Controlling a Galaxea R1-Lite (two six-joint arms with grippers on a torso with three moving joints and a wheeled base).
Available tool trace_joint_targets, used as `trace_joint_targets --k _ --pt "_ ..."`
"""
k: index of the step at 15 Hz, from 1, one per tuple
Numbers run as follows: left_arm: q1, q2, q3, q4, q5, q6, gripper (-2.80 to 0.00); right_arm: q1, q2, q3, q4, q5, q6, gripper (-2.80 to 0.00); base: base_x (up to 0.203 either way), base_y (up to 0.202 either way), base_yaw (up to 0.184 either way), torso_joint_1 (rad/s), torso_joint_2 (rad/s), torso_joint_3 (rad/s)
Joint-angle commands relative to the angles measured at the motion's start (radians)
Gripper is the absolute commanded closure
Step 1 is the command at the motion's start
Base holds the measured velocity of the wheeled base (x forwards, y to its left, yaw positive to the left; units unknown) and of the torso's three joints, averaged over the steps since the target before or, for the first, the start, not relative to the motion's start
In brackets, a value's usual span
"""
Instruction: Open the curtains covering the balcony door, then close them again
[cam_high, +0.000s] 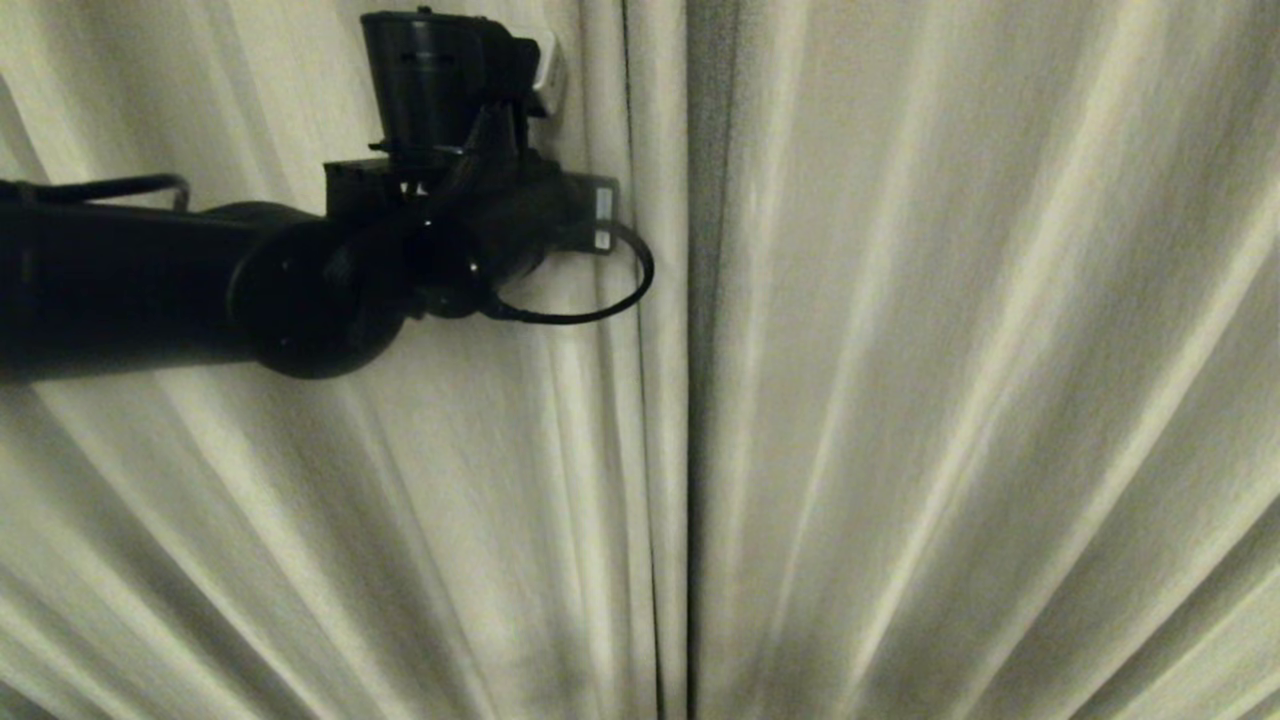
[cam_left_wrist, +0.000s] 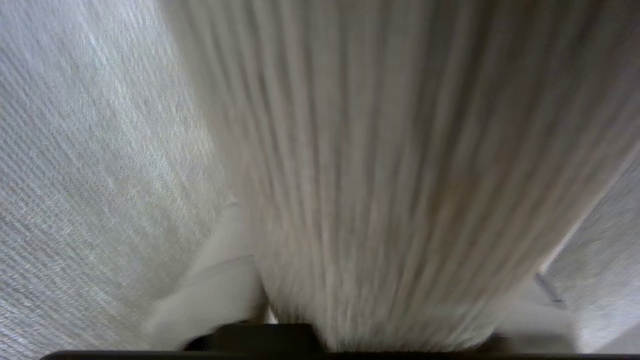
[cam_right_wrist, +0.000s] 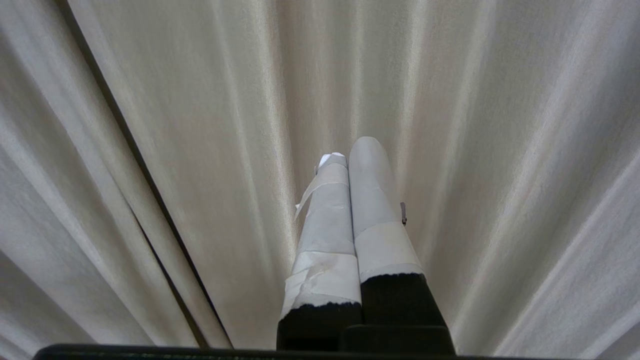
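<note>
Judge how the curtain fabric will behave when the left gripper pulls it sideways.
The curtains hang in long soft pleats, so they will probably bunch and fold rather than move as one stiff sheet. The weave looks thick, so likely some drag. In the left wrist view a fold sits bunched at the left gripper, so the cloth seems to gather easily.

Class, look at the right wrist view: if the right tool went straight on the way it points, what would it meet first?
Probably the curtains: the right tool, shut, points at the pleated fabric just ahead, with nothing visible between. The gap cannot be judged.
</note>
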Motion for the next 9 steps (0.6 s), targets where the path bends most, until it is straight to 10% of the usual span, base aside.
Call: trace_joint_targets --k 1,9 --pt "0.01 0.011 0.004 -0.003 0.001 0.004 0.0 -0.001 0.001 0.0 -0.001 0.0 0.001 0.0 0.0 0.0 0.0 0.0 0.0 0.0" --pt "0.022 -0.016 0.004 -0.022 -0.012 -0.003 0.0 0.0 0.001 0.0 -0.001 0.0 0.001 0.0 0.0 0.0 0.0 0.0 0.0 0.0"
